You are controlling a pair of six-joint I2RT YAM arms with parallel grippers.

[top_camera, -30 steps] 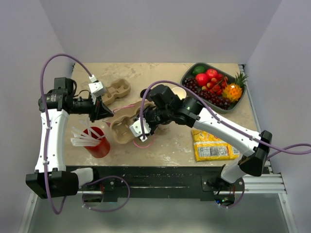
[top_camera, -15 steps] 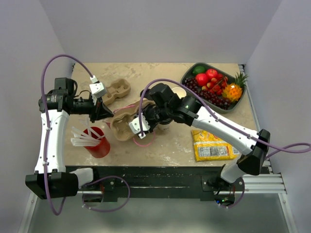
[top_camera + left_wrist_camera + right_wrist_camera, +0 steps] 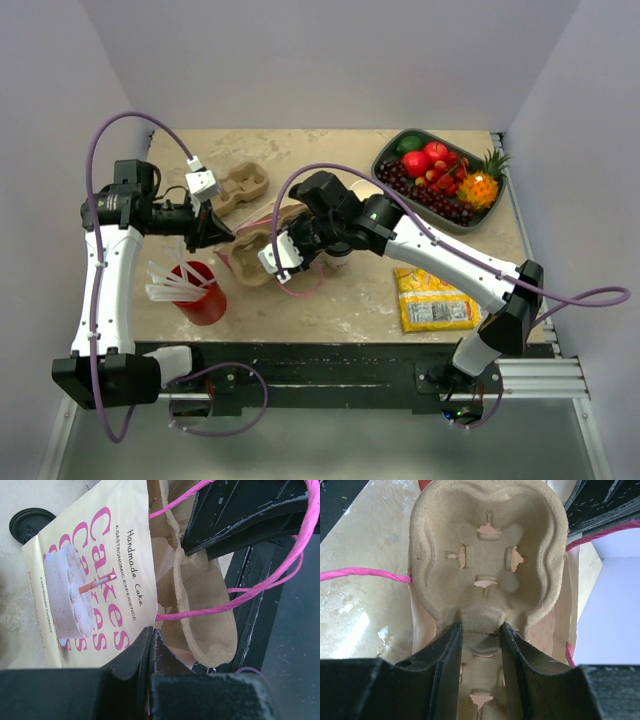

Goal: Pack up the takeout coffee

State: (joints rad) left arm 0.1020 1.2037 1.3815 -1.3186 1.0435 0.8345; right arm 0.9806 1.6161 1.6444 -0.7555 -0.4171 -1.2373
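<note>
Back right: a grey fruit tray (image 3: pixel 383 158) holds red and dark fruit in the upper right of the overhead view.
Lower right: a yellow packet (image 3: pixel 435 300) lies flat on the table (image 3: pixel 340 320).
Lower left: a red cup (image 3: pixel 205 298) has white straws (image 3: pixel 165 285) sticking out of it.
Upper middle: a spare pulp carrier (image 3: pixel 240 187) lies alone, just behind the left gripper.
Black lid (image 3: pixel 31 525): it sits at the upper left of the left wrist view, just past the bag's corner. I can't tell whether a cup is under it.
In the way: the right arm (image 3: pixel 440 255) stretches across the centre and covers much of what lies beneath it.
Takeout coffee (image 3: pixel 338 263): it stands centre frame on the table, outside the bag, tucked against the right arm and only partly showing.
Paper bag (image 3: pixel 90 580): it is cream with pink "Cakes" lettering and stands upright with its pink handles (image 3: pixel 280 575) looping out.
Left gripper (image 3: pixel 151 642): the fingers are pressed together, pinching the bag's edge.
Right gripper (image 3: pixel 481 637): it is partly spread, with its fingers (image 3: pixel 447 660) clamped on the middle ridge of a cup carrier (image 3: pixel 487 540). The carrier sits in the bag's mouth between the handles.
</note>
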